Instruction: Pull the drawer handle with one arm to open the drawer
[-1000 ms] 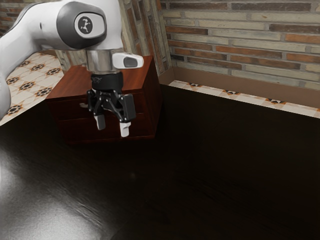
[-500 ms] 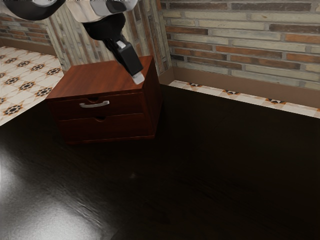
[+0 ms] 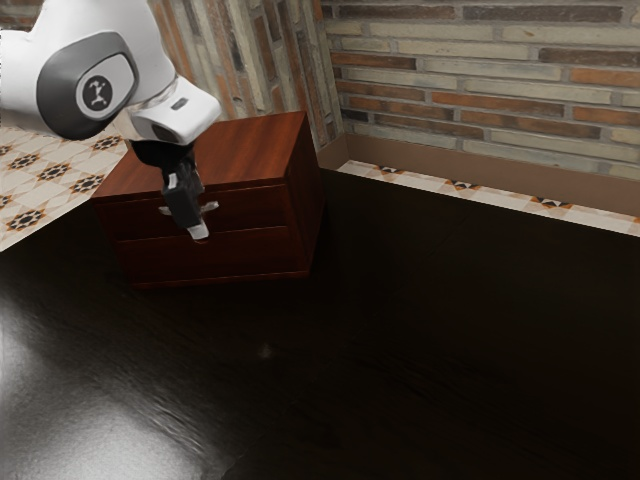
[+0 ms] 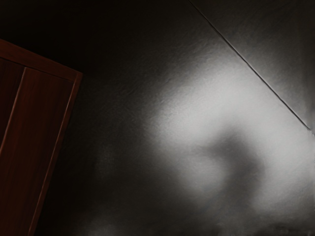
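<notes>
Scanning from the exterior view's left: where is the arm? — Inspector

It enters from the upper left and reaches down over the cabinet (image 3: 230, 150). The gripper (image 3: 198, 228) hangs in front of the top drawer (image 3: 255, 205) and covers the middle of the handle (image 3: 211, 207). — Technician

Grip state? — Inspector

It cannot be determined. The hand is seen edge-on, so whether it is released or clenched on the handle cannot be told. Contact with the handle is likewise unconfirmed. — Technician

Drawer position? — Inspector

The top drawer front sits flush with the lower drawer (image 3: 230, 255), with no gap visible. It is judged closed. The wrist view shows a cabinet (image 4: 29, 147) edge beside the glossy dark table (image 4: 206, 113). — Technician

Anything further right? — Inspector

Bare table (image 3: 420, 340), with the brick wall (image 3: 480, 80) behind it. — Technician

Task progress? — Inspector

Early stage. The approach to the handle appears complete or nearly so. Remaining steps:
1. Confirm a firm hold on the handle.
2. Pull straight outward, away from the cabinet front.
3. Verify that the drawer has slid out.

No opening is evident yet. — Technician
</notes>
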